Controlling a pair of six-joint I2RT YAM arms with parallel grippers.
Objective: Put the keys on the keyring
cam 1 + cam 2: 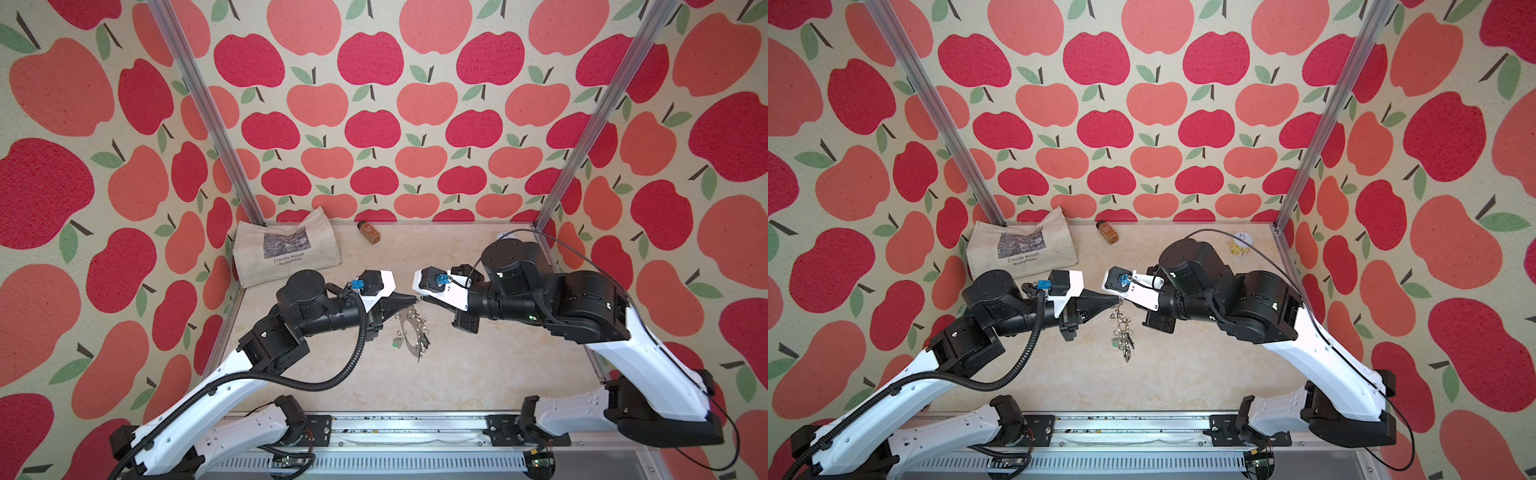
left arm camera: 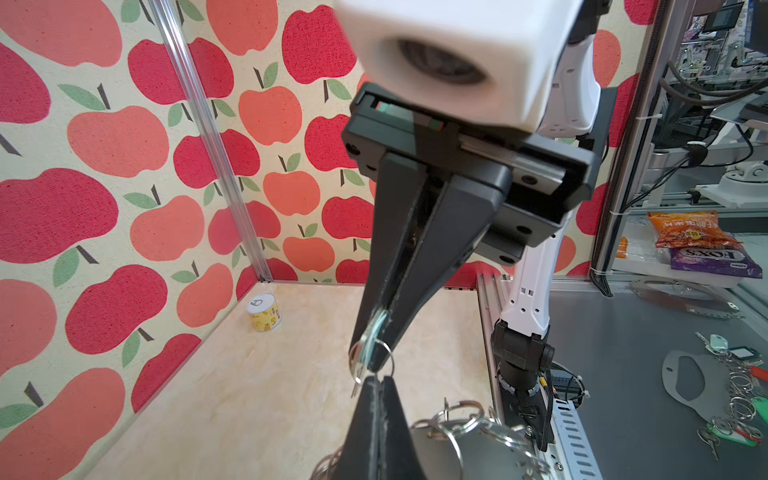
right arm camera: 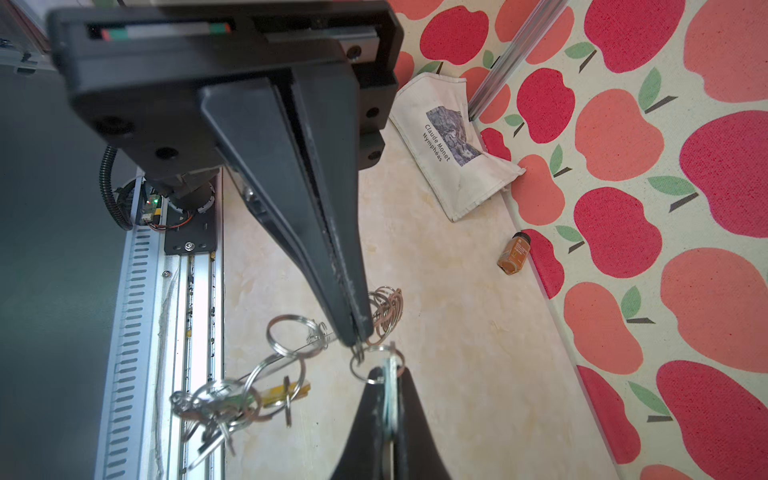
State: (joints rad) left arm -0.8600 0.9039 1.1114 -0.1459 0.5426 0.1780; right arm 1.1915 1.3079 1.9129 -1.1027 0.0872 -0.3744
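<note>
Where the 2 arms meet at centre frame in both top views, the left gripper [image 1: 414,297] and the right gripper [image 1: 422,297] stand tip to tip, raised off the table [image 1: 478,374], and both sets of jaws look pinched narrow. The keyring [image 1: 409,332] hangs just below the tips, plate face-on, long axis running down the frame. In a top view it shows edge-on as a dangling string of rings [image 1: 1121,328]. The keys on it are small but can be picked out at this range. Left wrist view: the left gripper's own fingers [image 2: 363,424] rise from the bottom edge, closed, with the grey plate and loose rings at lower centre. I judge them to hold the keyring by 1 split ring, though the contact is hidden. The right gripper reaches in from the top, clamped on the pale tag of the keys [image 2: 374,334]. Right wrist view: the right fingers [image 3: 368,419] at bottom centre grip the tag edge-on, and the left tips enter from upper left, touching the split ring [image 3: 376,361] looped round it. The key blade is not made out. Relation that matters: the tag lies directly opposite the left tips, its flat in line with the right jaws. The right arm carries the keys, the left the keyring. Threading looks in hand, not finished.
</note>
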